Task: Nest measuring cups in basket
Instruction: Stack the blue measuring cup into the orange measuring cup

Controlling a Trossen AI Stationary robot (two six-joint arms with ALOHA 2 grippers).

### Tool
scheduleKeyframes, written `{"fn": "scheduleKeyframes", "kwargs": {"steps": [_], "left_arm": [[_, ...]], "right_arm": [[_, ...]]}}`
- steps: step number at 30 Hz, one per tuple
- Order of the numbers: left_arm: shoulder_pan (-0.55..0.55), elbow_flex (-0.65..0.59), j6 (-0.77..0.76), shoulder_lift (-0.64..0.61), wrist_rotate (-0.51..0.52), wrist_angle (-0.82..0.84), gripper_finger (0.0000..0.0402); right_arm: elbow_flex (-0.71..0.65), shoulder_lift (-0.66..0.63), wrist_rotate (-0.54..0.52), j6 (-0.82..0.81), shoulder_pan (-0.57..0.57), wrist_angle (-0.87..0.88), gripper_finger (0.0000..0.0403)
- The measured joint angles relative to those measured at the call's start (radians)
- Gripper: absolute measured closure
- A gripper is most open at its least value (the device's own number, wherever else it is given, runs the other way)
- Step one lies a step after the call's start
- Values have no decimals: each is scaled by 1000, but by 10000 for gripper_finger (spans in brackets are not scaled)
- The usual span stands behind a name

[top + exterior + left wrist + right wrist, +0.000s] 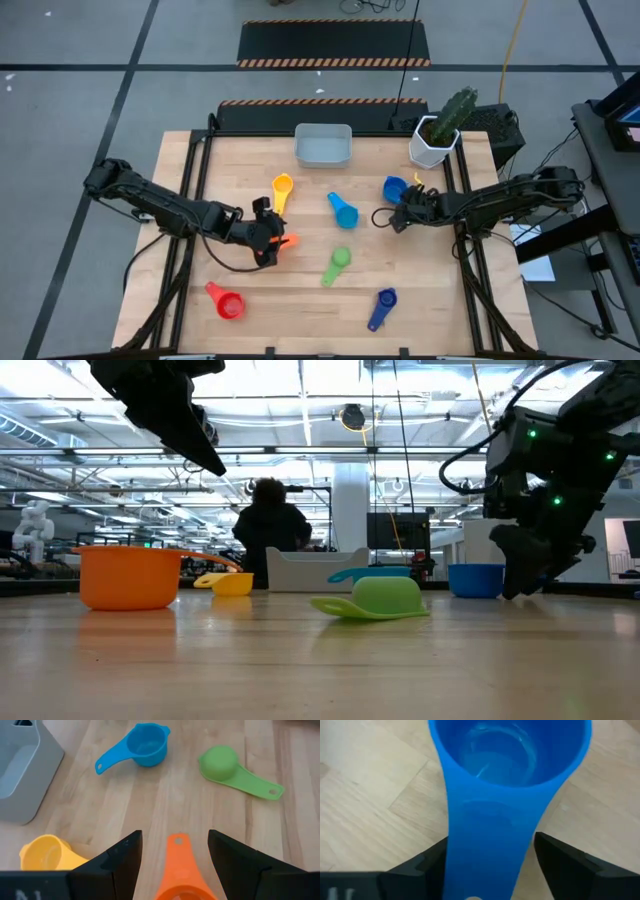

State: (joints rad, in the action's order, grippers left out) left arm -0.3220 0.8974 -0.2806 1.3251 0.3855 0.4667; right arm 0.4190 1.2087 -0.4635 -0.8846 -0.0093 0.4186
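Measuring cups, small plastic scoops with short handles, lie spread over the wooden table [300, 300], and none is in the basket yet. I judge we are at the very first step: picking up.

Largest first: the light grey-blue plastic basket [323, 145] sits empty at the far edge of the table, near a white pot with a green cactus [438, 135].

My right gripper [490, 865] is down low by the blue cup [507, 775], open, with the cup's handle between its fingers. My left gripper [175, 862] is open too, still well above the orange cup. Next, I think the right needs to squeeze shut, then lift, while the left needs to go down to its cup.

The yellow [282, 186], light blue [343, 210], green [338, 262], red [226, 301] and dark blue [383, 305] cups wait on the wood.

Behind the table is a big bright room, with a person [268, 530] far off.
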Motion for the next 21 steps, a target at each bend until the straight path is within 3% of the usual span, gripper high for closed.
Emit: {"fn": "scheduleKeyframes", "kwargs": {"steps": [12, 21], "left_arm": [[-7, 0, 10, 0, -1, -1, 172], [-7, 0, 11, 0, -1, -1, 172]], "right_arm": [[0, 0, 18, 69, 0, -14, 261], [-2, 0, 23, 146, 0, -55, 297]]}}
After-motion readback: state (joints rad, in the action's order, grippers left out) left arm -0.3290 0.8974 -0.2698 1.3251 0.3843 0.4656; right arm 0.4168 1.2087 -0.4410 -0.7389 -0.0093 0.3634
